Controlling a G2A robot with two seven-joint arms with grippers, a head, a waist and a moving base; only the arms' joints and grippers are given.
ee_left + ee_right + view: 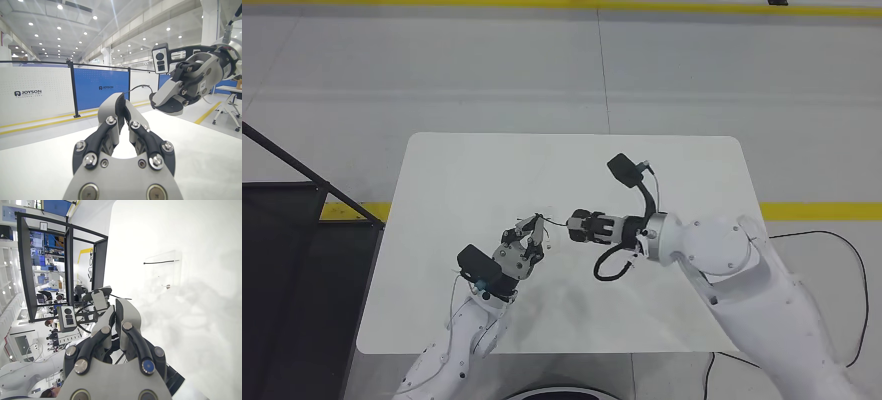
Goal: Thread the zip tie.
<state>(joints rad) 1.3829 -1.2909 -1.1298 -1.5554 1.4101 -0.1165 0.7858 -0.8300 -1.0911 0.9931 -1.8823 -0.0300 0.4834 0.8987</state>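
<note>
A thin black zip tie (140, 86) arcs in the air between the two grippers, high above the white table (672, 170). My left gripper (122, 98) is shut on one end of it; from above that gripper (530, 228) sits near the table's middle. My right gripper (115, 306) faces it from close by, fingers pressed together on the other end, and a short tail of the zip tie (124, 298) pokes out past its fingertips. In the left wrist view the right gripper (154, 101) hangs at the tie's far end.
A second black zip tie (160, 262) lies flat on the table farther off, with a small scrap (167, 286) near it. A black-framed barrier (282, 160) stands beyond the table's left side. The table surface around the grippers is bare.
</note>
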